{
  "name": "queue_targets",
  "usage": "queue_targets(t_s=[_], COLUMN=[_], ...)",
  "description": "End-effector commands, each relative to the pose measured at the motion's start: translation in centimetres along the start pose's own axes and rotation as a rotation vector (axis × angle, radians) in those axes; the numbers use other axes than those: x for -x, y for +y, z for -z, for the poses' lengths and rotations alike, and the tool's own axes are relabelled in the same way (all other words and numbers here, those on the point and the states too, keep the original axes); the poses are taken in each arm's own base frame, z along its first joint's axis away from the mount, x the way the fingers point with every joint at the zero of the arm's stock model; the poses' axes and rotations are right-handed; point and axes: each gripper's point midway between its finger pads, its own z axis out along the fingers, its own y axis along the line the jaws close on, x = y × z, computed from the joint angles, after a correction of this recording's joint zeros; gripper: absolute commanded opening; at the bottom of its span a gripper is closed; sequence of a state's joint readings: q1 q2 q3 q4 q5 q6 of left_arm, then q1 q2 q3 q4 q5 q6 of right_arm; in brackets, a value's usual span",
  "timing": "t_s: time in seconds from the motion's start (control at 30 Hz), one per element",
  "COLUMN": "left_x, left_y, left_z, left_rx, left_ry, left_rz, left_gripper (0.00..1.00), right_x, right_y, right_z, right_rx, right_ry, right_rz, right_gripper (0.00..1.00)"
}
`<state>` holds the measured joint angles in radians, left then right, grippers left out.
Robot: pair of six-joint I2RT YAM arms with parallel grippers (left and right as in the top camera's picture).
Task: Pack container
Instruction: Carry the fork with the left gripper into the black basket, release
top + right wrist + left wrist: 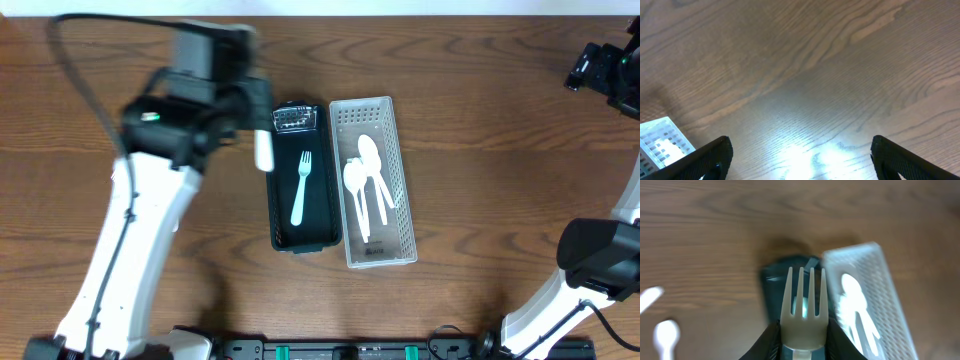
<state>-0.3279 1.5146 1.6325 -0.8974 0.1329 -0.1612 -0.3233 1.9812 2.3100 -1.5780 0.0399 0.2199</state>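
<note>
A black container (322,218) stands mid-table with one white fork (302,187) lying inside. Right beside it is a white perforated tray (401,150) holding several white spoons (365,180). My left gripper (262,150) hovers at the black container's left edge and is shut on a second white fork (804,315), tines pointing away from the jaws (804,347). In the left wrist view the black container (776,287) lies beyond the tines and the white tray (890,305) is to their right. My right gripper (802,160) is open and empty over bare wood at the far right.
Two loose white spoons (665,335) (650,300) lie on the table at the left of the left wrist view; the left arm hides them from overhead. A corner of the white tray (662,140) shows in the right wrist view. The right arm's base (600,260) stands at the front edge, right of centre.
</note>
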Motion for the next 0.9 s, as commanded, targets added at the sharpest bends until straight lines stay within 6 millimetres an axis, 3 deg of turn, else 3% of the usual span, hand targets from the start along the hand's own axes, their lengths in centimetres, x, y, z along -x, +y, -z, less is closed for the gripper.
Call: queue_targets(t_s=[0.0, 0.1, 0.3, 0.47, 0.57, 0.63, 0.67, 0.87], left_x=[-2.0, -3.5, -7.2, -10.2, -11.1, -11.4, -11.5, -10.7], left_y=[-2.4, -2.8, -0.8, 0.9, 1.2, 1.3, 1.3, 1.3], left_z=[-3.7, -6.9, -13.4, -16.8, -17.7, -17.8, -17.8, -16.1], left_rx=[-0.019, -0.010, 0.054, 0.109, 0.118, 0.122, 0.123, 0.110], left_ry=[0.098, 0.177, 0.352, 0.467, 0.496, 0.509, 0.513, 0.495], left_rz=[-0.044, -0.048, 0.003, 0.079, 0.080, 0.080, 0.080, -0.012], left_gripper=[0.06, 0.06, 0.06, 0.06, 0.07, 0.39, 0.49, 0.52], right_x=[-0.3, -0.4, -0.4, -0.4, -0.3, -0.3, -0.3, -0.3], right_y=[-0.2, -0.2, -0.2, -0.2, -0.2, -0.2, -0.2, -0.2], right_z=[0.1, 0.1, 0.1, 0.1, 0.1, 0.1, 0.1, 0.1], right_rx=[0.000, -0.001, 0.000, 0.000, 0.000, 0.000, 0.000, 0.000], right_ry=[0.007, 0.013, 0.012, 0.011, 0.010, 0.009, 0.008, 0.008], right_rz=[-0.008, 0.013, 0.032, 0.032, 0.032, 0.032, 0.032, 0.031], right_gripper=[0.92, 0.92, 0.92, 0.92, 0.92, 0.92, 0.92, 0.92])
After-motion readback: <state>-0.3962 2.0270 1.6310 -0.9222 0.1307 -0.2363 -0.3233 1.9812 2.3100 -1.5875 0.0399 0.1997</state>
